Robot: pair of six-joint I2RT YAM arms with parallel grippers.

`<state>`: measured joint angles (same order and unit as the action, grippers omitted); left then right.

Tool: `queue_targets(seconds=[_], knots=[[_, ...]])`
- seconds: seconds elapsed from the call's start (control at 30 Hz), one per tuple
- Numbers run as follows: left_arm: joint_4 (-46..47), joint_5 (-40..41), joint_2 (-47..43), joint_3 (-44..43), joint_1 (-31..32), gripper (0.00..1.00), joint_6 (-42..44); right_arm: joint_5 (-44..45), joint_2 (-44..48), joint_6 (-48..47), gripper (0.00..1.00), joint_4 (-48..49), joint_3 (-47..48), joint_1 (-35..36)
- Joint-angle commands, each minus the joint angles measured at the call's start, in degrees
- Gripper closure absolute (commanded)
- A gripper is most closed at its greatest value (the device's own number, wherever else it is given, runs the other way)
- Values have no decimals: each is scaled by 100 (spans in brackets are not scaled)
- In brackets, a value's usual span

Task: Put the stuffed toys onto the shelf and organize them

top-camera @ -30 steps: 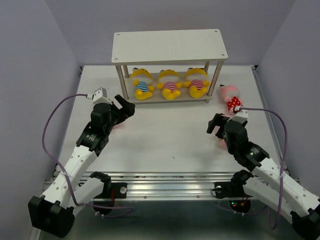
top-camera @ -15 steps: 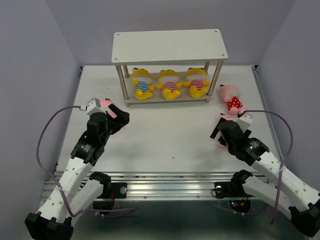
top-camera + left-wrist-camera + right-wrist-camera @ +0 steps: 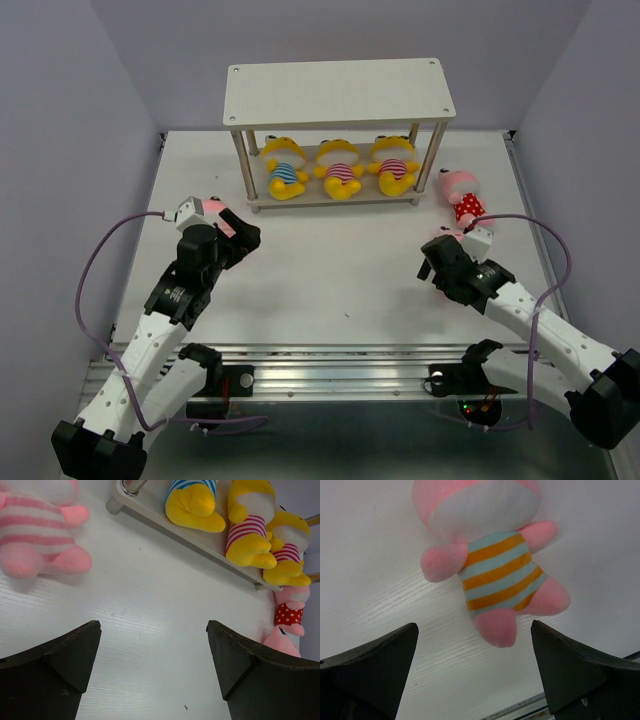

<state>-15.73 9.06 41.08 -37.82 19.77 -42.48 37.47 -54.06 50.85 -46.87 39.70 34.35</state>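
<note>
- The right tool (image 3: 474, 630) stood wide open and empty above the pink plush toy in orange-and-blue stripes (image 3: 495, 570), which lay on the white worktop (image 3: 380, 580) at the near right. A sound grasp would likely have dropped straight down and closed across the striped belly, not a limb.
- The left tool (image 3: 152, 630) was equally wide and held nothing. The pink plush toy in pink-and-white stripes (image 3: 37, 535) lay on the worktop to its left, not between the fingers, so the tool would probably have needed re-centring first.
- The small two-tier off-white shelf with thin metal legs (image 3: 340, 92) stood at the far middle. The three yellow plush toys in striped outfits (image 3: 340, 168) filled its lower tier, so the bare top board looked like the place for the pink ones.
- The pink plush toy in a red polka-dot outfit (image 3: 465, 198) lay just beside the shelf's right legs, between the right tool and the shelf, where a carried toy could have brushed it.
</note>
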Motion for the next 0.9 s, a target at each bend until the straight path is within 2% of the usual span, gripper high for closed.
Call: queue_targets(seconds=[0.0,0.17,0.5,0.57,0.67,0.8,0.87], knots=[[237,8,-74,91,-8,1,64,41,-69,-171,1,389,73,-218],[237,17,-74,91,0,1,73,-126,-201,-251,9,486,3,-402],[219,34,-100,82,-8,1,82,-267,-430,-198,12,565,-182,-561],[202,43,-109,82,-8,1,82,-276,-500,-181,22,556,-200,-614],[202,52,-144,82,0,1,82,-241,-544,-119,31,574,-270,-666],[193,52,-179,82,1,1,82,-293,-640,-110,38,618,-314,-718],[193,52,-179,91,1,1,82,-319,-676,-110,52,644,-340,-719]])
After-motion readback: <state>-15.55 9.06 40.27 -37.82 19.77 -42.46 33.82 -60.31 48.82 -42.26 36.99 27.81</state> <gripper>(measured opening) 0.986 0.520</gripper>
